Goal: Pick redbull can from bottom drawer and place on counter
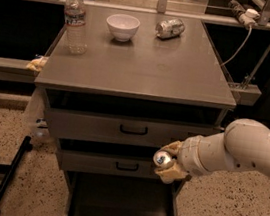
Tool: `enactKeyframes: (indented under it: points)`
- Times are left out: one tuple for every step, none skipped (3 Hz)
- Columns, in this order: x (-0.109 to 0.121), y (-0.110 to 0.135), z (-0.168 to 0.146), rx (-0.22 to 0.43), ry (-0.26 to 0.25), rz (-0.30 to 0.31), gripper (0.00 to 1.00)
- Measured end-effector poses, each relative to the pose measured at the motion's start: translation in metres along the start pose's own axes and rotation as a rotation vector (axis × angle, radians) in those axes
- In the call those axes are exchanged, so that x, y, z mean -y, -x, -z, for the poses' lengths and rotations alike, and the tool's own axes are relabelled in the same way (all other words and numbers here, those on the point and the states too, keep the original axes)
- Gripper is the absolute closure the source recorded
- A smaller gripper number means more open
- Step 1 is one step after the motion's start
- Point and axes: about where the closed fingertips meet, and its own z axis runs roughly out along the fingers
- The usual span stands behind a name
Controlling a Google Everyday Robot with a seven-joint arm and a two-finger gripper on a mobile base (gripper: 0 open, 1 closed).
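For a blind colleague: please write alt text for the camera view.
The gripper holds the redbull can in front of the middle drawer, above the open bottom drawer. The counter carries a bottle, a bowl and another can.

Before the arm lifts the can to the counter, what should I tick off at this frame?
1. Grip: redbull can clamped in the hand: ok.
2. Can out of the open bottom drawer, level with the middle drawer front: ok.
3. Bare spot on the counter, front half: ok.
4. Water bottle at the left edge, bowl and dented can toward the far edge, away from that spot: ok.
5. Clearance past the counter's front edge on the way up: cannot tell.
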Motion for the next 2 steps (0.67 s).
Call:
enactKeyframes:
  points:
    - [0.011,0.016,0.019,0.048,0.003,-0.012,1.00]
    - [0.029,0.066,0.083,0.124,-0.002,-0.023,1.00]
